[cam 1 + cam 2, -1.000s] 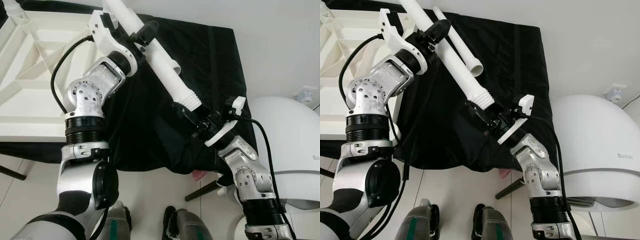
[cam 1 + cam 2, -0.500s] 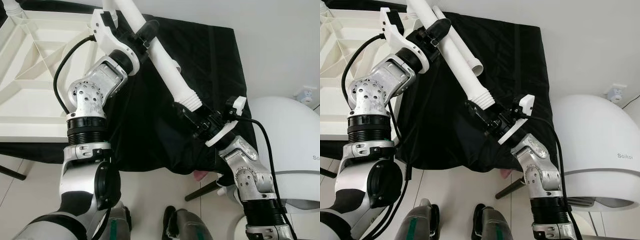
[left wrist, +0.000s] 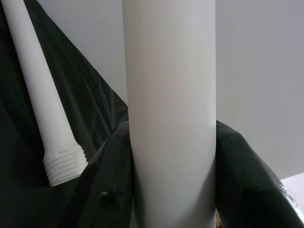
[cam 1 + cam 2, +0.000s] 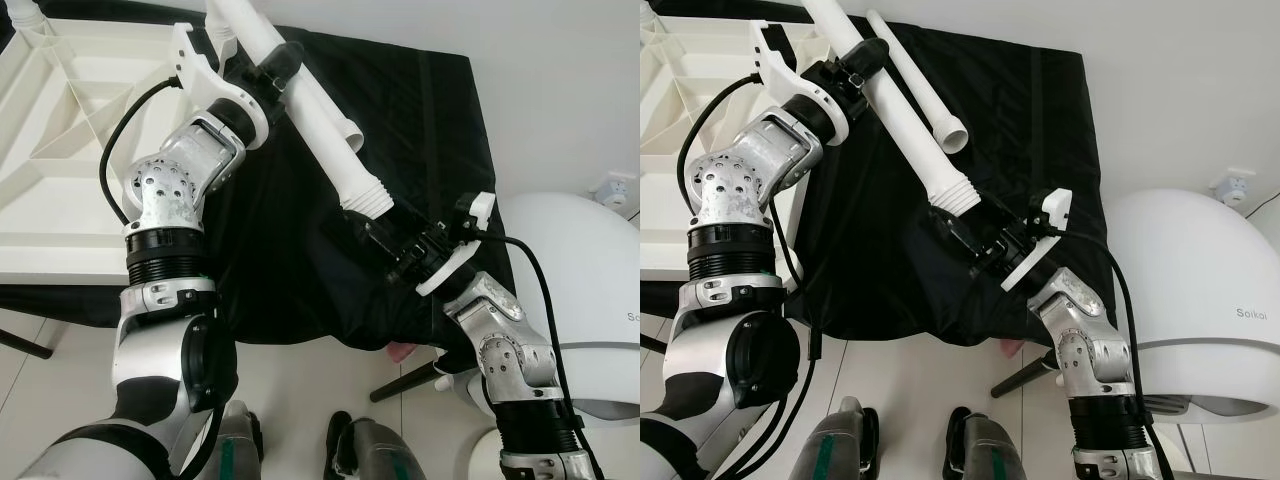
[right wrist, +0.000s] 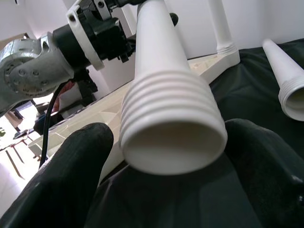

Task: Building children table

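The left gripper (image 4: 272, 68) is clamped around the upper shaft of a white table leg (image 4: 318, 125), its black fingers (image 3: 110, 175) pressed against both sides of the tube. The leg slants down from there to its threaded end (image 5: 172, 128), which sits between the spread fingers (image 5: 71, 166) of the right gripper (image 4: 965, 225), parted wider than the thread. A second white table leg (image 4: 917, 83) lies on the black cloth (image 4: 420, 130) just beyond the held one, and the upturned white tabletop (image 4: 60, 130) lies outboard of the left gripper.
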Robot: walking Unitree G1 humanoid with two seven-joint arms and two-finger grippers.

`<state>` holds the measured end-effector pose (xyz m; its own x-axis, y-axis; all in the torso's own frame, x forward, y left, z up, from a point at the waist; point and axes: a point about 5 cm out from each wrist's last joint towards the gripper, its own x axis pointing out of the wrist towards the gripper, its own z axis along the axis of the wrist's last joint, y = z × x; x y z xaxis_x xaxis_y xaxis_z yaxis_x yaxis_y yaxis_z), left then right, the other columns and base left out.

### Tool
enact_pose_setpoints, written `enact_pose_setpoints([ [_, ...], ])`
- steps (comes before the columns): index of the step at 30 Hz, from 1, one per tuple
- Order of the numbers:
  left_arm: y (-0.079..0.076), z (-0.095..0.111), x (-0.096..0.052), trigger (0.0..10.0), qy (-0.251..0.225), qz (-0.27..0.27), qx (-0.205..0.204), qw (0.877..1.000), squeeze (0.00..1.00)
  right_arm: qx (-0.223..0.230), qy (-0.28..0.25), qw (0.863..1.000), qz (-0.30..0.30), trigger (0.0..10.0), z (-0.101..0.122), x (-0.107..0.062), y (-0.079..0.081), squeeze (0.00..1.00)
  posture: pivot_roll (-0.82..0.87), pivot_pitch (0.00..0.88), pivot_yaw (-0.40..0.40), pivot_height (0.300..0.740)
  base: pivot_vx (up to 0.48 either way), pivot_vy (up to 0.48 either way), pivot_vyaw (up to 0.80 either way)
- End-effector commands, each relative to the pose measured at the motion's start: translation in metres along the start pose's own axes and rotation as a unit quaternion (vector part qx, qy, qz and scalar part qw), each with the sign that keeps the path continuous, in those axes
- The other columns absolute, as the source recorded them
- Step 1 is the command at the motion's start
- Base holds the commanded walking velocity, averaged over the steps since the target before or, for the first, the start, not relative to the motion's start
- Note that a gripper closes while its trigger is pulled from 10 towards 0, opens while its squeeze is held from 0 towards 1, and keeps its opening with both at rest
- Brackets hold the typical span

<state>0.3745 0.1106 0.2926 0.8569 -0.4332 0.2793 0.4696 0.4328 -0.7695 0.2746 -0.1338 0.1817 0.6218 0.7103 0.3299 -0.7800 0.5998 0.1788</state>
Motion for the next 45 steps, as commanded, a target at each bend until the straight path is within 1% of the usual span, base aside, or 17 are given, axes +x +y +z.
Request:
enact_pose_setpoints([
  [1, -0.004, 0.004, 0.002, 10.0, -0.007, -0.005, -0.002, 1.000, 0.00, -0.005, 0.010, 1.000, -0.006, 10.0, 0.000, -0.009, -0.002, 1.00, 0.05, 0.128, -0.044, 0.740, 0.000, 0.000, 0.00],
  [2, -0.004, 0.004, 0.002, 10.0, -0.007, -0.005, -0.002, 1.000, 0.00, -0.005, 0.010, 1.000, -0.006, 10.0, 0.000, -0.009, -0.002, 1.00, 0.05, 0.128, -0.044, 0.740, 0.000, 0.000, 0.00],
  [3, -0.002, 0.007, 0.002, 10.0, -0.011, -0.002, 0.000, 1.000, 0.00, -0.010, 0.022, 1.000, -0.009, 10.0, 0.001, -0.017, -0.005, 0.00, 0.05, 0.127, -0.045, 0.740, 0.000, 0.000, 0.00],
  [4, -0.001, 0.010, 0.001, 10.0, -0.015, 0.000, 0.002, 1.000, 0.00, -0.018, 0.034, 0.999, -0.013, 10.0, 0.002, -0.024, -0.007, 0.00, 0.05, 0.127, -0.045, 0.740, 0.000, 0.000, 0.00],
  [7, 0.000, 0.012, 0.001, 10.0, -0.017, 0.002, 0.007, 1.000, 0.00, -0.024, 0.041, 0.999, -0.016, 10.0, 0.004, -0.029, -0.010, 0.00, 0.05, 0.127, -0.045, 0.740, 0.000, 0.000, 0.00],
  [8, -0.001, 0.010, 0.000, 10.0, -0.012, -0.002, 0.030, 0.999, 0.00, -0.039, 0.052, 0.998, -0.018, 10.0, 0.010, -0.032, -0.014, 0.00, 0.04, 0.125, -0.049, 0.740, 0.000, 0.000, 0.00],
  [11, -0.001, 0.007, 0.000, 10.0, -0.006, -0.006, 0.051, 0.999, 0.00, -0.049, 0.057, 0.997, -0.018, 10.0, 0.015, -0.034, -0.017, 0.00, 0.04, 0.125, -0.049, 0.740, 0.000, 0.000, 0.00],
  [12, -0.002, 0.002, 0.000, 10.0, 0.003, -0.006, 0.071, 0.997, 0.00, -0.056, 0.065, 0.996, -0.019, 10.0, 0.020, -0.034, -0.019, 0.00, 0.04, 0.125, -0.050, 0.740, 0.000, 0.000, 0.00],
  [16, -0.014, -0.015, 0.000, 10.0, 0.023, -0.031, 0.153, 0.988, 0.00, -0.086, 0.103, 0.991, 0.009, 10.0, 0.033, -0.024, -0.019, 0.00, 0.03, 0.131, -0.056, 0.740, 0.000, 0.000, 0.00],
  [18, -0.017, -0.018, 0.001, 10.0, 0.025, -0.038, 0.160, 0.986, 0.00, -0.095, 0.116, 0.989, 0.010, 10.0, 0.037, -0.021, -0.020, 0.00, 0.03, 0.134, -0.060, 0.740, 0.000, 0.000, 0.00],
  [20, -0.028, -0.021, 0.002, 10.0, 0.014, -0.055, 0.198, 0.978, 0.00, -0.110, 0.143, 0.984, 0.001, 10.0, 0.047, -0.012, -0.028, 0.00, 0.03, 0.136, -0.062, 0.740, 0.000, 0.000, 0.00],
  [26, -0.052, -0.027, 0.003, 10.0, 0.015, -0.105, 0.249, 0.963, 0.00, -0.122, 0.146, 0.982, 0.008, 10.0, 0.071, 0.011, -0.033, 0.00, 0.02, 0.140, -0.067, 0.740, 0.000, 0.000, 0.00],
  [28, -0.052, -0.027, 0.003, 10.0, 0.015, -0.105, 0.249, 0.963, 0.00, -0.122, 0.146, 0.982, 0.008, 10.0, 0.071, 0.011, -0.033, 0.00, 0.02, 0.140, -0.067, 0.740, 0.000, 0.000, 0.00],
  [29, -0.065, -0.034, 0.001, 10.0, 0.026, -0.141, 0.275, 0.951, 0.00, -0.111, 0.149, 0.982, 0.016, 10.0, 0.079, 0.024, -0.032, 0.00, 0.03, 0.144, -0.075, 0.740, 0.000, 0.000, 0.00],
  [35, -0.075, -0.044, -0.001, 10.0, 0.036, -0.167, 0.292, 0.941, 0.00, -0.106, 0.160, 0.981, 0.029, 10.0, 0.084, 0.036, -0.030, 0.00, 0.03, 0.143, -0.079, 0.740, 0.000, 0.000, 0.00],
  [37, -0.081, -0.050, -0.001, 10.0, 0.043, -0.183, 0.301, 0.935, 0.00, -0.102, 0.175, 0.978, 0.048, 10.0, 0.086, 0.043, -0.027, 0.00, 0.03, 0.143, -0.085, 0.740, 0.000, 0.000, 0.00],
  [45, -0.094, -0.056, 0.000, 10.0, 0.046, -0.210, 0.311, 0.926, 0.00, -0.099, 0.214, 0.969, 0.080, 10.0, 0.082, 0.056, -0.025, 0.00, 0.03, 0.144, -0.099, 0.740, 0.000, 0.000, 0.00],
])
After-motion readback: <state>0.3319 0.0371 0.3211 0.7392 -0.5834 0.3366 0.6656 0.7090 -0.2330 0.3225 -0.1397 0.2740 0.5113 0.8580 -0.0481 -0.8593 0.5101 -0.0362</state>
